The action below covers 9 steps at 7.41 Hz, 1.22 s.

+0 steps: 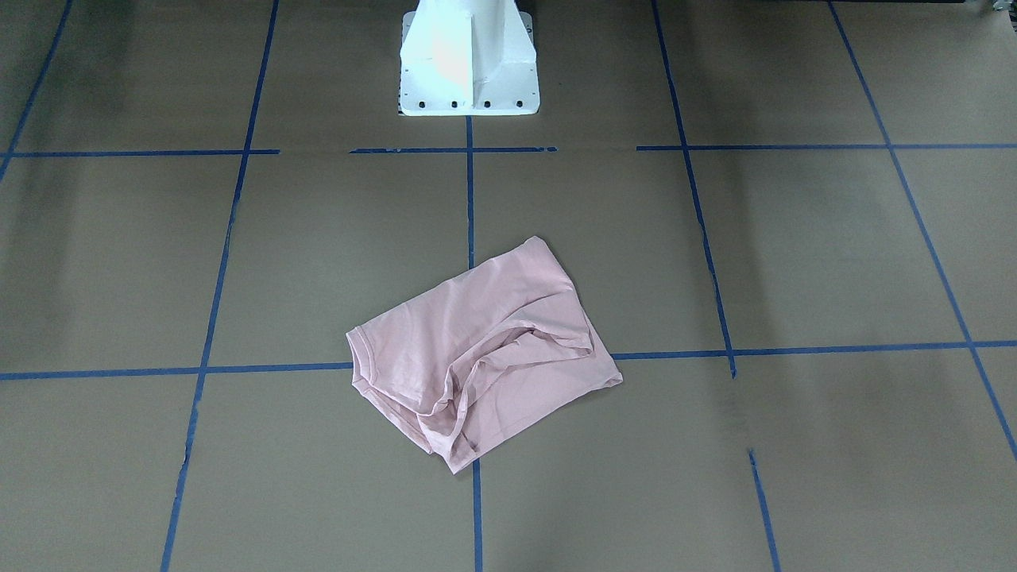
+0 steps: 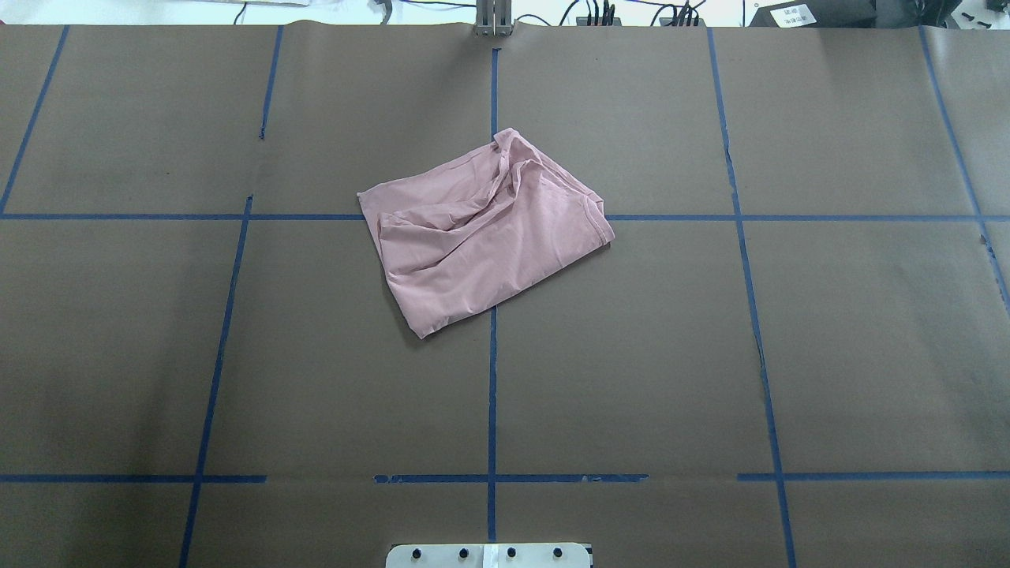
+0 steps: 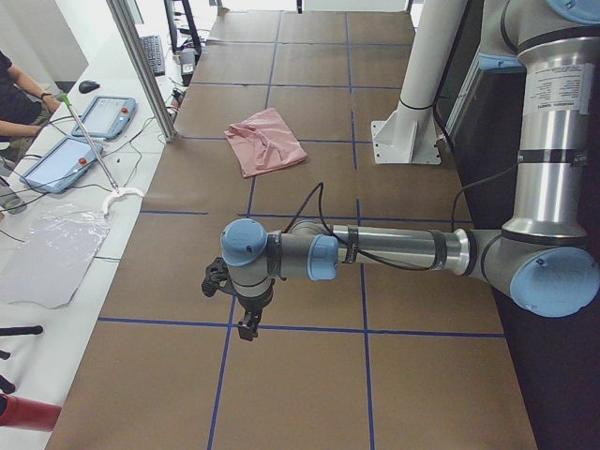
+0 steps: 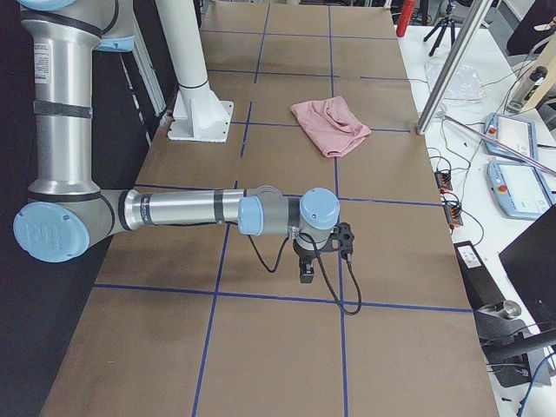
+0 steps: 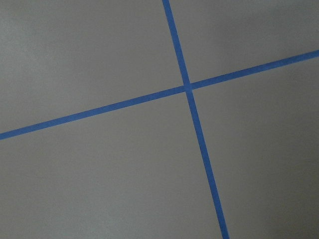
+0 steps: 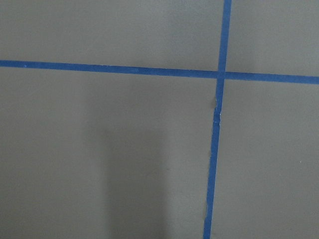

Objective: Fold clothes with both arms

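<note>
Shows a pale pink T-shirt [image 1: 485,349] lying loosely bunched, plain side up, near the middle of the brown bench [image 1: 794,254], over a crossing of blue tape lines [image 1: 794,349]. Well apart, toward the robot's edge, a white pedestal base [image 1: 467,67].

Silver-grey tubular left arm [image 3: 394,248]: light-blue round joint caps [image 3: 246,242], black bands [image 3: 439,251], looping black cable [image 3: 319,186], white printed label [image 3: 562,89] on upright tube. Silver-grey tubular right arm [image 4: 178,208]: same fittings. Small black left gripper [image 3: 248,330], black right gripper [image 4: 306,274]. White flared pedestal base [image 1: 469,75], dark bolts [image 1: 454,104] along foot.
</note>
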Each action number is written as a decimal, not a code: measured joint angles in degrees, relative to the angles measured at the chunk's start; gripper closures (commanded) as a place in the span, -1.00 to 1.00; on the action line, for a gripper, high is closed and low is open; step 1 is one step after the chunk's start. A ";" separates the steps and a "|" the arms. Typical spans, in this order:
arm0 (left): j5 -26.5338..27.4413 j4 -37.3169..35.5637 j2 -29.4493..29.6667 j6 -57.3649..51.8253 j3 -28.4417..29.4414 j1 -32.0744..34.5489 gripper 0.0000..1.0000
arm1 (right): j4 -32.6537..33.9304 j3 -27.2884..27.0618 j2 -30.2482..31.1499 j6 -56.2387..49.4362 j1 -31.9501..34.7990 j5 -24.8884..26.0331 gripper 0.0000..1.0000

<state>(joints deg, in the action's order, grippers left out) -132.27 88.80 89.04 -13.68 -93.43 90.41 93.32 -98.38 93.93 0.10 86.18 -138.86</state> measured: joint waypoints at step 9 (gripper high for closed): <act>0.08 0.23 0.08 0.06 0.26 -0.05 -1.00 | 0.02 0.47 1.08 0.02 1.88 2.98 -1.00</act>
<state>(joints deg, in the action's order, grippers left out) -132.19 89.03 89.12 -13.62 -93.17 90.35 93.34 -97.91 95.01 0.12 88.06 -135.88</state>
